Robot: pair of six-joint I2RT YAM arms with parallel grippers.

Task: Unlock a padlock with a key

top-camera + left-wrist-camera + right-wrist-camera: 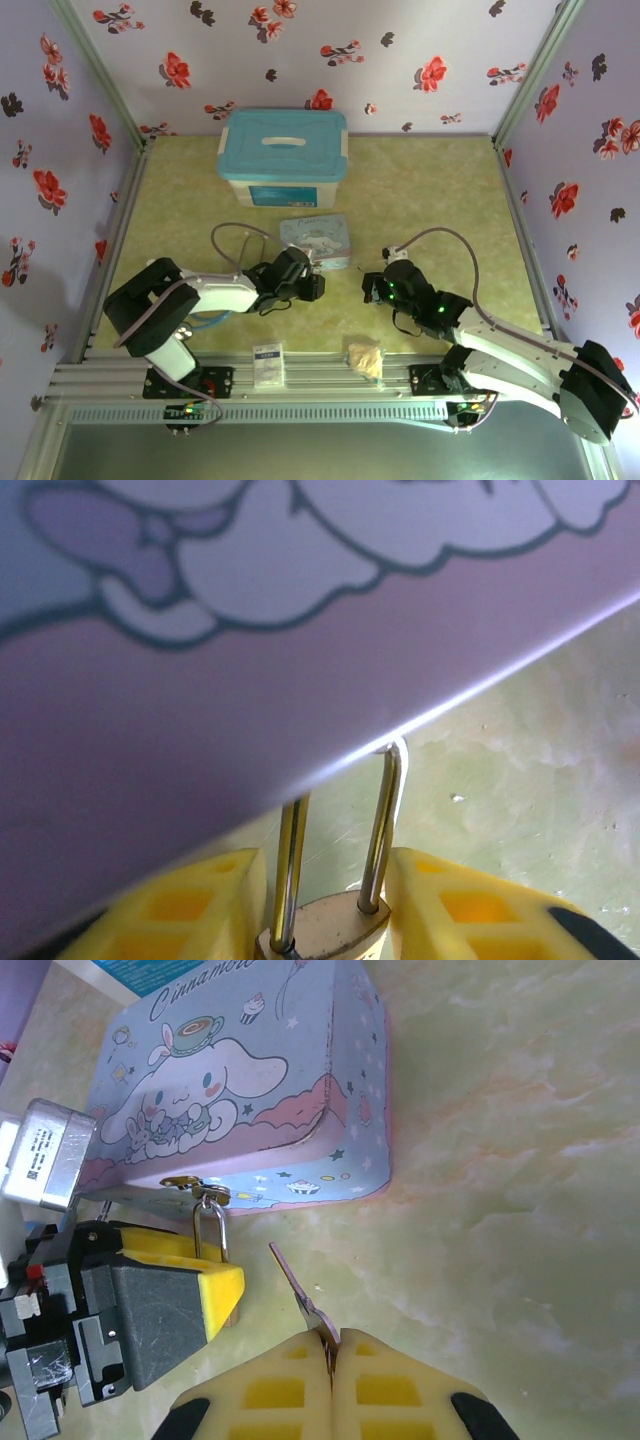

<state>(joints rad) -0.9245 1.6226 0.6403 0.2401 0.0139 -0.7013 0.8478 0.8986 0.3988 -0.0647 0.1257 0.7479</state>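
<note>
Both grippers were loaded. Left gripper (325, 905) was clamped on the brass padlock (322, 932), body pinched between its yellow pads (190, 905). The shackle (380, 820) ran forward off the fingertips and hooked through the hasp (193, 1184) on the Cinnamoroll tin (250, 1090). I'd read that grip as a brace, so the lock can't swing on the hasp when the key pushes in. Right gripper (333, 1345) was pinched shut on the key (295, 1282), bow buried between its pads. The blade stuck out ahead of the fingertips, angled toward the left gripper's near pad, close to it but apart. Keyway wasn't visible; the padlock body sat hidden inside the left pads. Judgement: key not yet inserted. Next move needs the blade lined up with the keyway, and a small tilt error would jam it against the pad.
</note>
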